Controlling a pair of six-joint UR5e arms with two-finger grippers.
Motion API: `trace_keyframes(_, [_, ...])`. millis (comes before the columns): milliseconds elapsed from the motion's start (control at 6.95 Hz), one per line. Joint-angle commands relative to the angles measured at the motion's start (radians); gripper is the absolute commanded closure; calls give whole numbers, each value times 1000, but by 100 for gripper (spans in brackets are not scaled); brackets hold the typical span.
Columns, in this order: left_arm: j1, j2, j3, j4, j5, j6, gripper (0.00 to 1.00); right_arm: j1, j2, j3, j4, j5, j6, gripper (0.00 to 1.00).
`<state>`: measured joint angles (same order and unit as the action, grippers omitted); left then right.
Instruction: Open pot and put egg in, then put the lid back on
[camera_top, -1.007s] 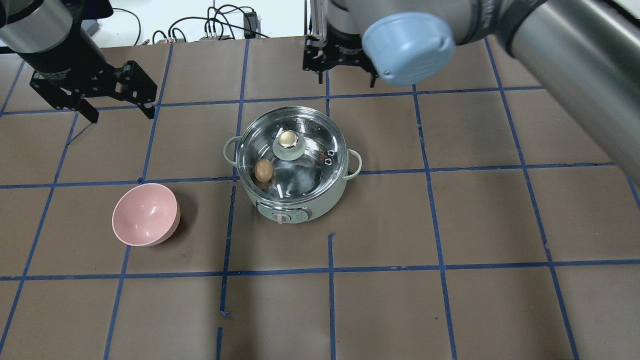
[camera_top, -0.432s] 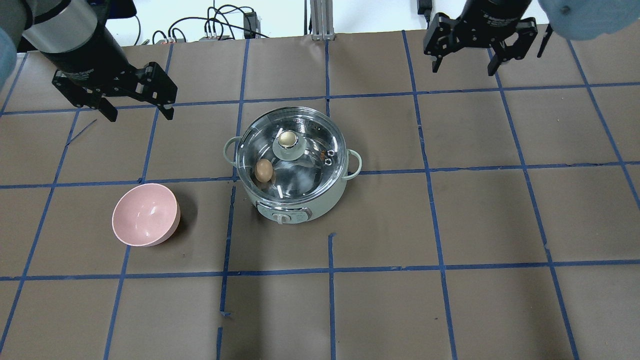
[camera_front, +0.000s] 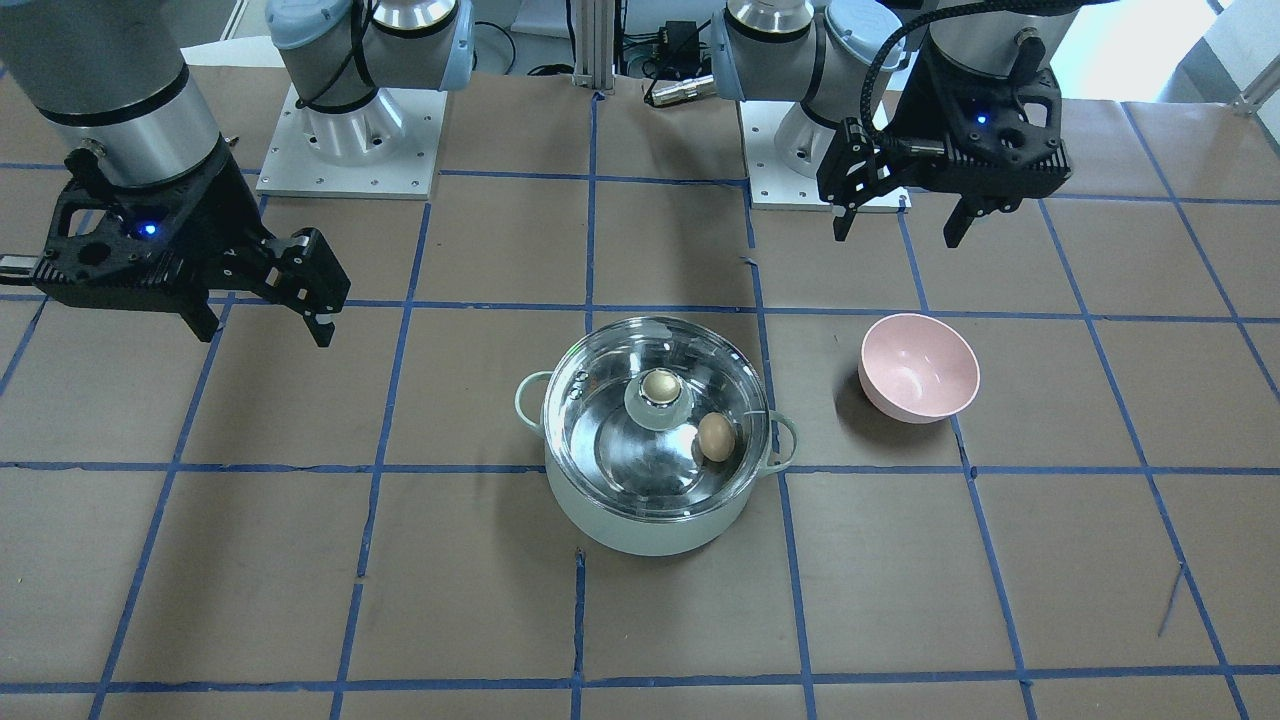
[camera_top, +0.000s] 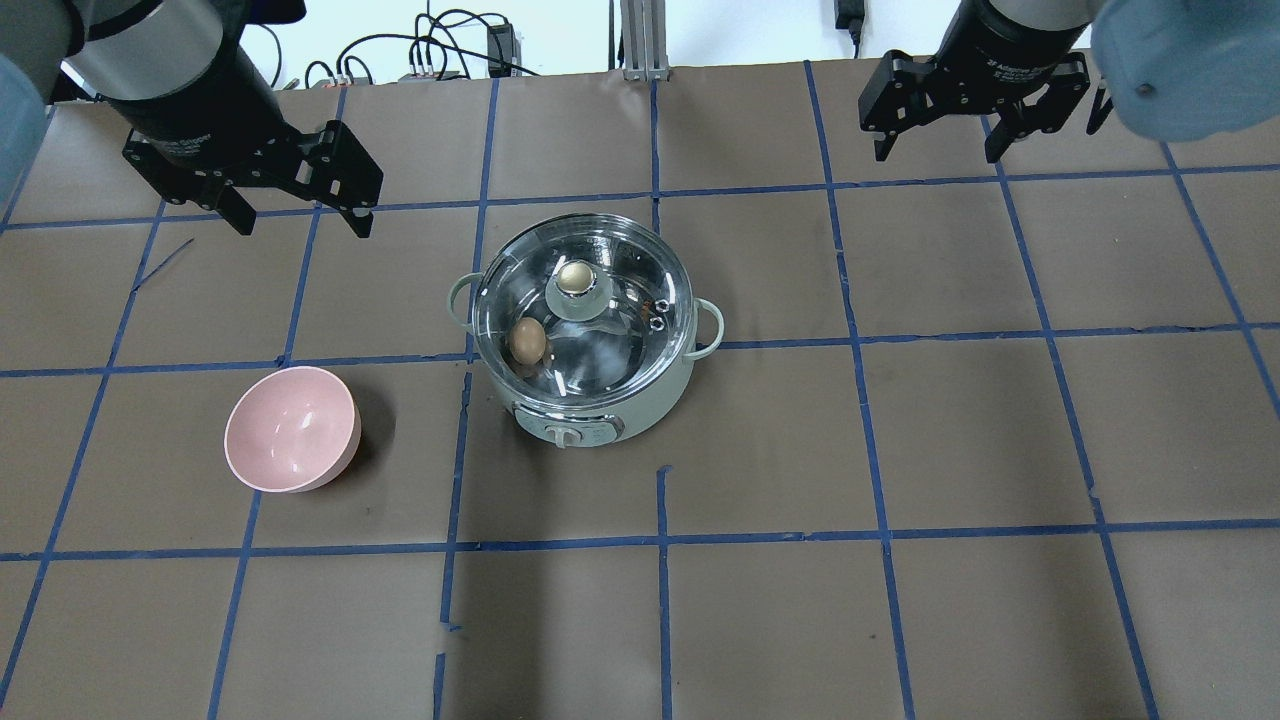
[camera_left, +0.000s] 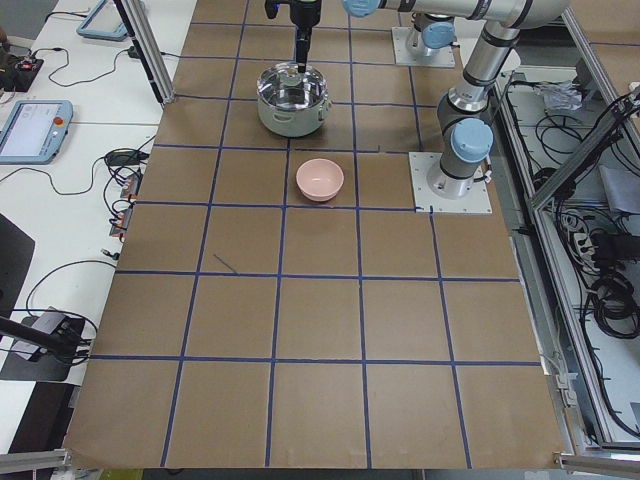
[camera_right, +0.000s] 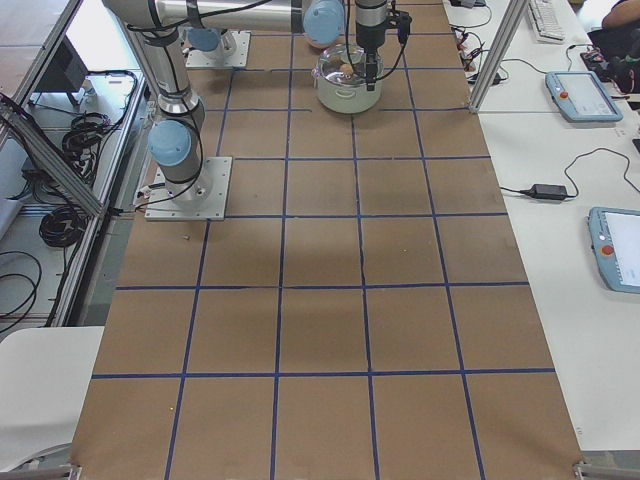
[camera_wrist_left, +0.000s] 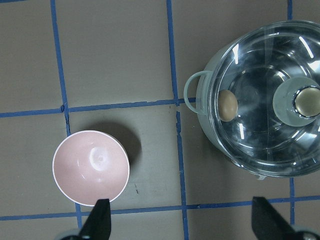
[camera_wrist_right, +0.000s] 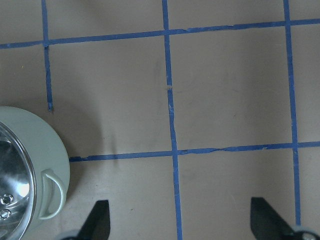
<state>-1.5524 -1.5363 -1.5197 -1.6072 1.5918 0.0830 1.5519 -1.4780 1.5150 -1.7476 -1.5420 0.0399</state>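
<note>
Pot (camera_top: 645, 410): round, pale mint-green and smooth outside, mirror-bright steel inside. It stands near the middle of the bench (camera_top: 950, 440), with a small loop handle (camera_top: 458, 302) on each side and a panel with a dial (camera_top: 566, 436) low on its wall.
Lid (camera_top: 615, 345): a clear glass dome as wide as the pot, seated level on the rim. Its pale round base carries a brass-gold knob (camera_top: 573, 277) at the centre.
Egg (camera_top: 527, 340): small, tan-brown, matte and oval. It lies inside the pot on the steel floor, seen through the glass, between the knob and the wall on the bowl's side.
Bowl (camera_top: 290, 428): pink, smooth and round, upright on the bench, apart from the pot on the robot's left.
Left gripper (camera_top: 302, 222): black, fingers spread wide and holding nothing. It hangs over the bench beyond the bowl, well apart from the pot.
Right gripper (camera_top: 937, 150): black, fingers spread and empty, over the far right of the bench, well apart from the pot.
Bench: flat brown paper, gridded with blue tape.
</note>
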Motion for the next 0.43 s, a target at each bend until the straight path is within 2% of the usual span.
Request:
trace_keyframes(0, [38, 2, 9, -22, 0, 0, 0, 0, -2, 4, -6, 0, -2, 0])
trace_keyframes(288, [68, 7, 7, -29, -6, 1, 0, 0, -1, 2, -6, 0, -2, 0])
